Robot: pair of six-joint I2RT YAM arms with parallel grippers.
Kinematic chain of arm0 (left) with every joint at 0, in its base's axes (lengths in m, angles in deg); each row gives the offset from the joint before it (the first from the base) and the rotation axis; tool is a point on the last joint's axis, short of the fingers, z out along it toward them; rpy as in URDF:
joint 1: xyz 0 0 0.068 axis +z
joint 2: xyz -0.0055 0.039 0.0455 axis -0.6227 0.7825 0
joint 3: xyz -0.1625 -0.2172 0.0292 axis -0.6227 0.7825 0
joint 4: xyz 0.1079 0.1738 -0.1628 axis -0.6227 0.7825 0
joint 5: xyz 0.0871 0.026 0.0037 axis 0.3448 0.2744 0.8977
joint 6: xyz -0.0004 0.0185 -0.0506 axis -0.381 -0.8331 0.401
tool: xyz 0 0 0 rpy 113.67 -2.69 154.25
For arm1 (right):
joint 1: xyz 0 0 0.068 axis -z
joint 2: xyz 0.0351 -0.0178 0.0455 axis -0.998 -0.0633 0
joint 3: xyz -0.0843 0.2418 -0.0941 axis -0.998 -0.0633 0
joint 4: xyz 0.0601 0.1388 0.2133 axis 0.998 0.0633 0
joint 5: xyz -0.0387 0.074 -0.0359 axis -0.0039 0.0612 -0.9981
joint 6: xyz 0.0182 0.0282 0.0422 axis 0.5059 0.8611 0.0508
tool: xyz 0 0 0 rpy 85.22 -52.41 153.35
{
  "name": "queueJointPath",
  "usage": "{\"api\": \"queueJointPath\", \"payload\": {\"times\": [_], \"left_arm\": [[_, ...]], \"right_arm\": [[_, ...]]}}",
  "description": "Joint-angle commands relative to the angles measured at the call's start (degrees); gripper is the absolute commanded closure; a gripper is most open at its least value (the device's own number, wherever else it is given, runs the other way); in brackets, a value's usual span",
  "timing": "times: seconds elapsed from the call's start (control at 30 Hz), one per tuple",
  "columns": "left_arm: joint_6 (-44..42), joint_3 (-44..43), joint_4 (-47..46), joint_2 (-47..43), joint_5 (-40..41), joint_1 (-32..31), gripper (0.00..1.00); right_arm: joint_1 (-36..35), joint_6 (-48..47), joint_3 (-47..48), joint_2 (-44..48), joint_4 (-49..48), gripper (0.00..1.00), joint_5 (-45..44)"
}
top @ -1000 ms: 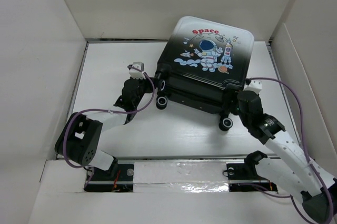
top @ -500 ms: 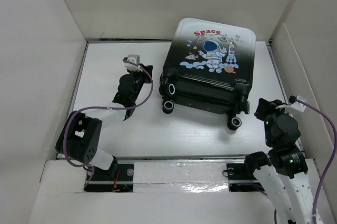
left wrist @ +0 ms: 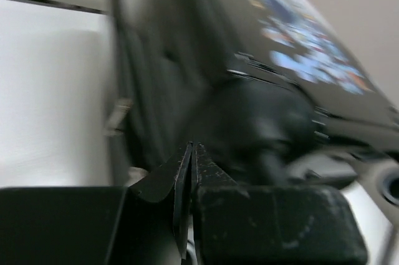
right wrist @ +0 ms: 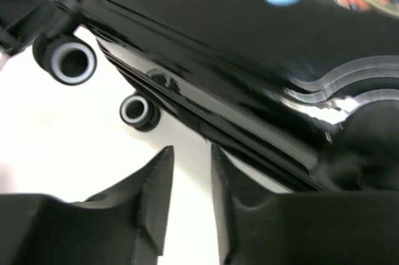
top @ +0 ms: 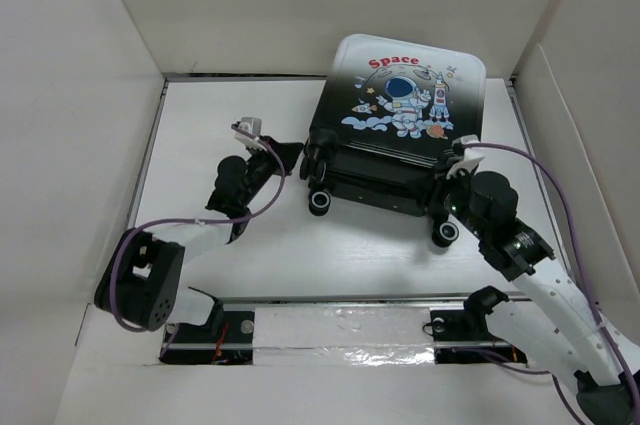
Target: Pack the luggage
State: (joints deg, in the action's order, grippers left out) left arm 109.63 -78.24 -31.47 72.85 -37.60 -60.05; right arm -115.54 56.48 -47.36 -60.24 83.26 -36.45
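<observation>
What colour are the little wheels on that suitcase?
Black, with pale grey centres; the wheels of the luggage show best in the right wrist view.

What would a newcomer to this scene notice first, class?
The luggage, a closed black-to-white suitcase with an astronaut print, lies at the far middle of the white table, wheels toward the arms. The left pincer, shut, sits by its left wheels; the right pincer, slightly parted, by its right wheels.

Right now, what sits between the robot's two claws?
The wheeled end of the suitcase. The top view shows it best: the left claw is by one near corner and the right claw by the other.
</observation>
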Motion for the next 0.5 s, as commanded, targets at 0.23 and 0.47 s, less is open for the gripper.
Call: {"api": "queueJointPath", "payload": {"times": [0.23, 0.47], "left_arm": [[-0.7, -3.9, 4.53, -5.11, -0.87, -17.03, 1.0], [1.23, -8.66, 4.01, 2.71, 0.79, -33.02, 1.0]], "right_arm": [[-3.96, -3.57, 8.33, -6.0, -5.71, 0.43, 1.73], [-5.8, -7.17, 13.7, -8.37, 5.09, 0.2, 5.78]]}}
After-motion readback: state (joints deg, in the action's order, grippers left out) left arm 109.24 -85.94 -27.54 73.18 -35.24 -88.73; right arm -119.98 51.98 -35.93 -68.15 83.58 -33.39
